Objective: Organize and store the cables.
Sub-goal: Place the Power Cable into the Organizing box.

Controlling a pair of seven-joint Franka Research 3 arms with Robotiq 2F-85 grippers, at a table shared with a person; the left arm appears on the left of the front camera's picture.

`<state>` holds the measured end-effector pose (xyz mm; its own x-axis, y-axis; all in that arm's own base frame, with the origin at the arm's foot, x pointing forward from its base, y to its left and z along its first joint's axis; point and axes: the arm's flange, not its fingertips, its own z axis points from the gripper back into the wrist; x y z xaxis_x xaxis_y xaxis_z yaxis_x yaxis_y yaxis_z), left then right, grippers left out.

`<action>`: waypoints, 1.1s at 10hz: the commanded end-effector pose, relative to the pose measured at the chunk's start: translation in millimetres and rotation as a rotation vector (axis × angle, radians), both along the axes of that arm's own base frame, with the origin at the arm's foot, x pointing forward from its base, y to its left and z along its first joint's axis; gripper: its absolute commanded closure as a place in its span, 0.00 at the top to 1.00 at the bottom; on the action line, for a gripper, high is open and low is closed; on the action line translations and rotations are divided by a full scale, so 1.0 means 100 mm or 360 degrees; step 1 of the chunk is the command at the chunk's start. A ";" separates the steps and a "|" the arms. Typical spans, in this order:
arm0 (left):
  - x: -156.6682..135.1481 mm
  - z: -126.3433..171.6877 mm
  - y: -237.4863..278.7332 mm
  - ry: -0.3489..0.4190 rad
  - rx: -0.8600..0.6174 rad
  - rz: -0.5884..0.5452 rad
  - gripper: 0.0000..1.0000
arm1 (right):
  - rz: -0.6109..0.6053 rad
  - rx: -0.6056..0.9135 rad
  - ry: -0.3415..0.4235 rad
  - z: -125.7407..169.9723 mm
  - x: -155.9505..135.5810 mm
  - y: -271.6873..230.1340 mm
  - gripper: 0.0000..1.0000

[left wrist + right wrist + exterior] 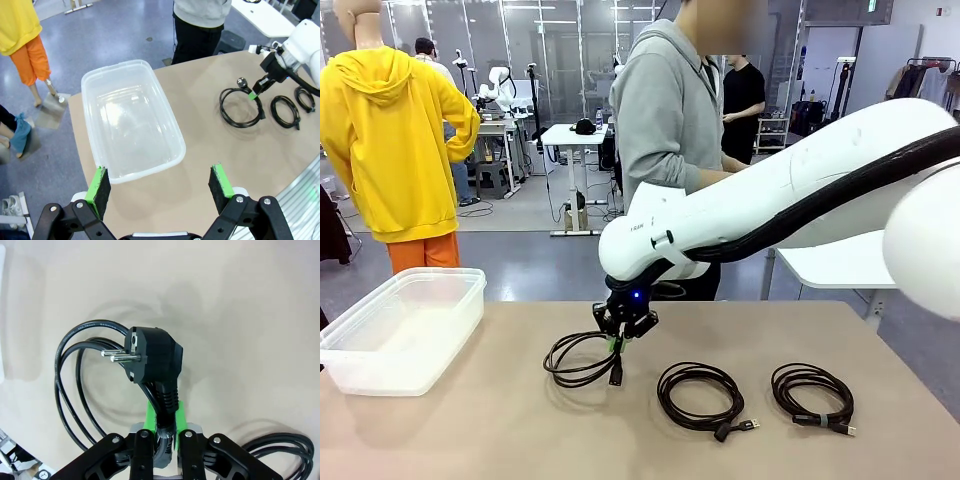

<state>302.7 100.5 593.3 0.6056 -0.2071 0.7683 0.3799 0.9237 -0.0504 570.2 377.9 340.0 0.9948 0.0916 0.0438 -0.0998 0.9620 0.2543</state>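
Right tool around half-hidden cable

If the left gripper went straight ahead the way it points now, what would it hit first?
Probably the clear plastic bin: it lies straight ahead between the fingers of the open left gripper, with nothing in between. Depth is hard to judge.

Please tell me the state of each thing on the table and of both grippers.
Power cable: coiled, gripped just behind its plug.
Middle cable: coiled, lying free.
Right cable: coiled, lying free.
Plastic bin: empty.
Left gripper: jaws open.
Right gripper: jaws shut on power cable.
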 end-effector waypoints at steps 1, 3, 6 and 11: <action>0.00 0.01 -0.01 -0.0004 -0.0004 -0.0008 1.00 | -0.0070 0.0003 0.0011 0.06 0.03 0.04 0.17; 0.00 0.01 -0.01 -0.0004 -0.0004 -0.0008 1.00 | -0.0081 0.0016 0.0046 0.06 0.03 0.04 0.30; 0.00 0.01 -0.01 -0.0004 -0.0004 -0.0008 1.00 | -0.0107 0.0006 0.0063 0.08 0.00 0.04 0.94; 0.00 0.01 -0.01 -0.0004 -0.0004 -0.0008 1.00 | -0.0042 0.0057 -0.0003 0.56 -0.13 -0.29 1.00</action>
